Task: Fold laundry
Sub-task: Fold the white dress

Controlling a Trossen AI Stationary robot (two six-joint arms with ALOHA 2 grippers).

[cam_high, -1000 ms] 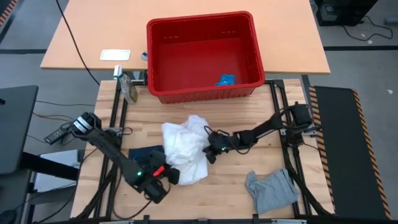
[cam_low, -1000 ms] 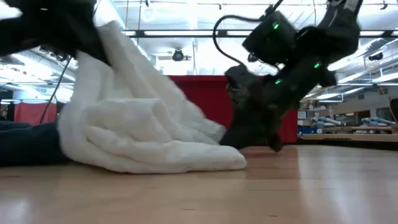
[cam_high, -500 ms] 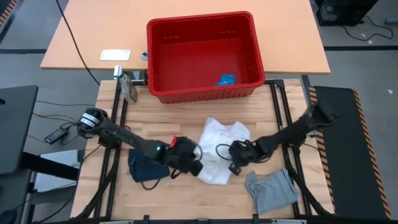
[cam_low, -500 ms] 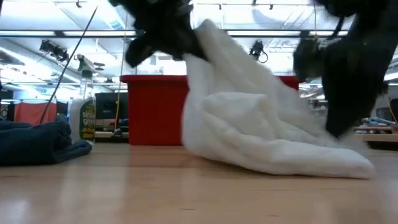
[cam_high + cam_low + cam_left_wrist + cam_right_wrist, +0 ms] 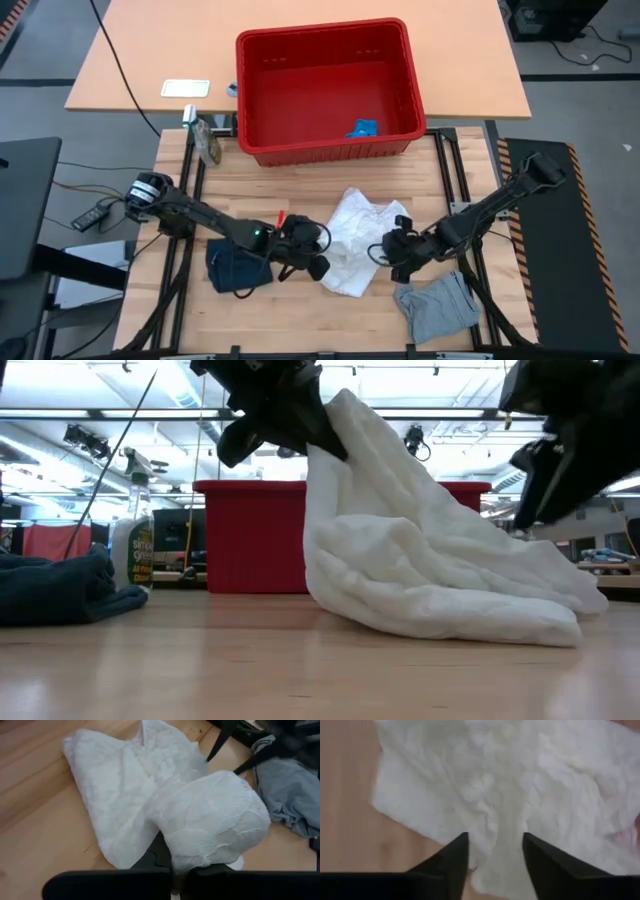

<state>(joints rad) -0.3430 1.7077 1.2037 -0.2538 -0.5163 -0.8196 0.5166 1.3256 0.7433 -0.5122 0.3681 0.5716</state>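
Observation:
The white crinkly laundry piece [image 5: 358,243] lies mid-table, its left end raised in my left gripper [image 5: 315,258], which is shut on it. In the low view that gripper [image 5: 300,430] is high up and the cloth [image 5: 430,580] slopes down to the right onto the wood. My right gripper [image 5: 393,252] stands open over the cloth's right end; in the right wrist view its fingers [image 5: 454,857] straddle the white cloth [image 5: 495,785]. A navy piece [image 5: 234,268] lies at the near left and a grey piece [image 5: 436,306] at the near right. My left gripper pinches the white cloth's raised left end [image 5: 338,415], coming from the table's left and slanting down. In its wrist view a bunch of cloth [image 5: 210,825] drapes over the fingers and hides the place of contact. The rest runs down to the table in soft folds.
The red basket [image 5: 325,140] stands at the far edge with a small blue thing [image 5: 362,127] inside. A spray bottle [image 5: 207,140] stands at the far left. Bare wood shows along the near edge between the navy and grey pieces.
My left gripper has swung from the near edge up and toward the right, carrying the white cloth's left end with it. The cloth has slid rightward and spread out. My right gripper has gone toward the right, then let go of the cloth's right end and come up.

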